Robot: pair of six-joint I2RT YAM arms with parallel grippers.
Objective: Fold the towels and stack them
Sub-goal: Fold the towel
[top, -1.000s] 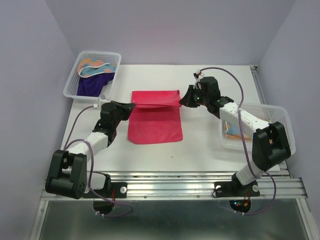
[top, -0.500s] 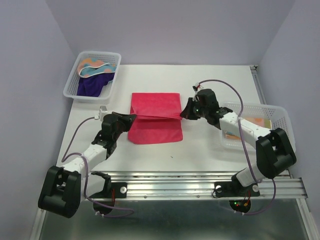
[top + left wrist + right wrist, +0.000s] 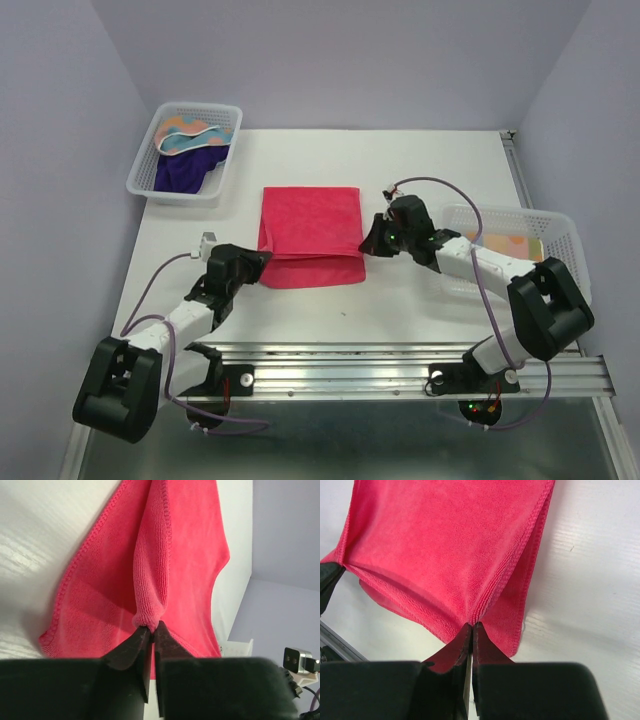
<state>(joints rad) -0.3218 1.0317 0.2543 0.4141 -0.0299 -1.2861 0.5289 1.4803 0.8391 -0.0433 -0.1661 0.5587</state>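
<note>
The pink-red towel [image 3: 310, 225] lies on the white table, its upper layer drawn toward me over the lower layer. My left gripper [image 3: 262, 258] is shut on the upper layer's left corner [image 3: 148, 615]. My right gripper [image 3: 366, 243] is shut on its right corner [image 3: 472, 617]. The lower layer's near edge [image 3: 312, 276] shows just on my side of the held edge. The dark purple towel [image 3: 185, 170] and the light blue and orange dotted cloths [image 3: 190, 133] lie in the far-left basket. An orange dotted towel [image 3: 510, 243] lies in the right basket.
A white mesh basket [image 3: 142, 176] stands at the far left. Another white mesh basket [image 3: 565, 235] stands at the right, close to my right arm. The metal rail [image 3: 400, 365] runs along the near table edge.
Both grippers have moved toward the near edge, pulling the towel's far edge over the lower layer. The fold now nearly reaches the near edge of the towel.
</note>
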